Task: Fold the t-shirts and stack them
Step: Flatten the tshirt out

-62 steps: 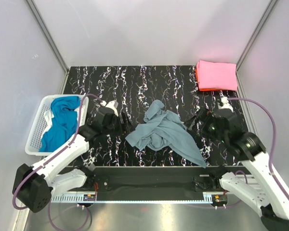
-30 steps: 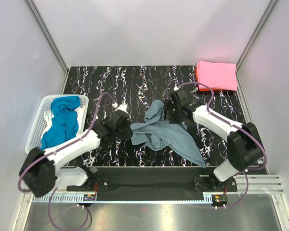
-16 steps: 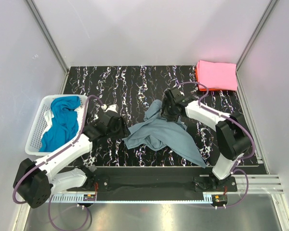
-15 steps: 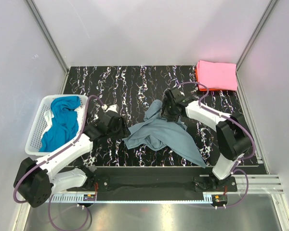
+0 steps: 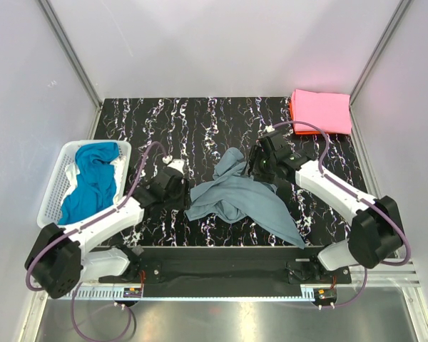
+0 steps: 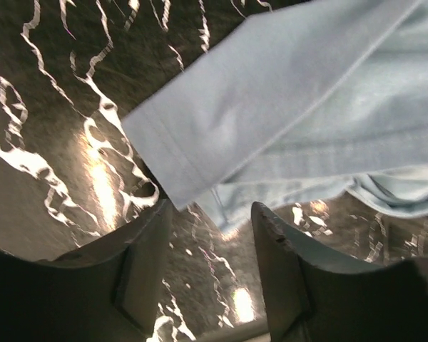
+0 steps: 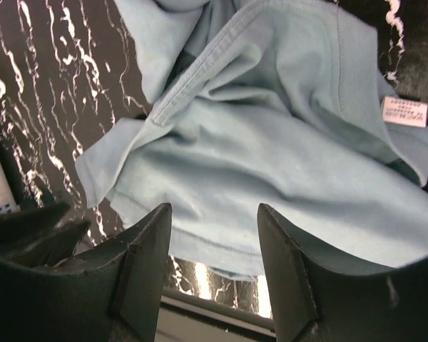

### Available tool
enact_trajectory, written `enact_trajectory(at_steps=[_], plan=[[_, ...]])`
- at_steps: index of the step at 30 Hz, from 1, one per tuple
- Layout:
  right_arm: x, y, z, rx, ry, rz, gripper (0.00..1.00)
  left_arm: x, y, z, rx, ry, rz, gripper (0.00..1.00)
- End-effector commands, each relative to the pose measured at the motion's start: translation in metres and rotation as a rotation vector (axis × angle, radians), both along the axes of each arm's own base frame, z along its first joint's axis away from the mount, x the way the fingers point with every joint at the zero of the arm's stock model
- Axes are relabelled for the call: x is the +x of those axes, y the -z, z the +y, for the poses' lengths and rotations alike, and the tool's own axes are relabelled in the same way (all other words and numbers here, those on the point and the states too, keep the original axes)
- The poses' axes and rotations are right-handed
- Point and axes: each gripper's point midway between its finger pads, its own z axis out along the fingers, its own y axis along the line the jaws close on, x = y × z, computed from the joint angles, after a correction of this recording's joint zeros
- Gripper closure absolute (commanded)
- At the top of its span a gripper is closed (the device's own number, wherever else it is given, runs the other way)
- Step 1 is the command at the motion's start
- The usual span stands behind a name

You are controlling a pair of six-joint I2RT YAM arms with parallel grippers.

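- Centrally, grey-blue t-shirt [image 5: 239,199]: one, crumpled and unfolded, on the black marbled table [image 5: 200,121]; white label [image 7: 404,112] showing near one edge.
- Pink t-shirt [image 5: 321,110]: one, folded into a rectangle, at the far right corner of the table.
- Orange-red t-shirt [image 5: 292,117]: one, under the pink one, only a sliver visible along its left side.
- Bright blue t-shirts [image 5: 93,174]: bunched loosely in the basket; count cannot be told.
- White mesh basket [image 5: 57,206]: at the left edge of the table.
- Left gripper [image 6: 208,214]: jaws apart, holding nothing, low at the left hem of the grey-blue t-shirt.
- Right gripper [image 7: 214,214]: jaws apart, holding nothing, over the far side of the grey-blue t-shirt.
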Motion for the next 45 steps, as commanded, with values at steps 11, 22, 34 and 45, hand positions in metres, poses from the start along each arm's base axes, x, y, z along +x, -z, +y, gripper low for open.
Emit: enact_trajectory(at_steps=[11, 22, 34, 45], plan=[[-0.009, -0.042, 0.009, 0.076, -0.073, -0.081, 0.41, 0.016, 0.012, 0.007, 0.218, 0.011, -0.091, 0.45], [-0.02, -0.038, 0.002, 0.075, -0.075, -0.078, 0.4, 0.031, 0.016, 0.01, 0.311, -0.028, -0.085, 0.64], [-0.072, 0.008, -0.018, 0.093, -0.035, 0.059, 0.38, 0.064, -0.035, 0.006, 0.261, -0.101, -0.134, 1.0], [-0.083, 0.0, -0.012, 0.162, -0.052, 0.05, 0.39, 0.041, -0.011, -0.011, 0.249, 0.105, -0.053, 0.63]])
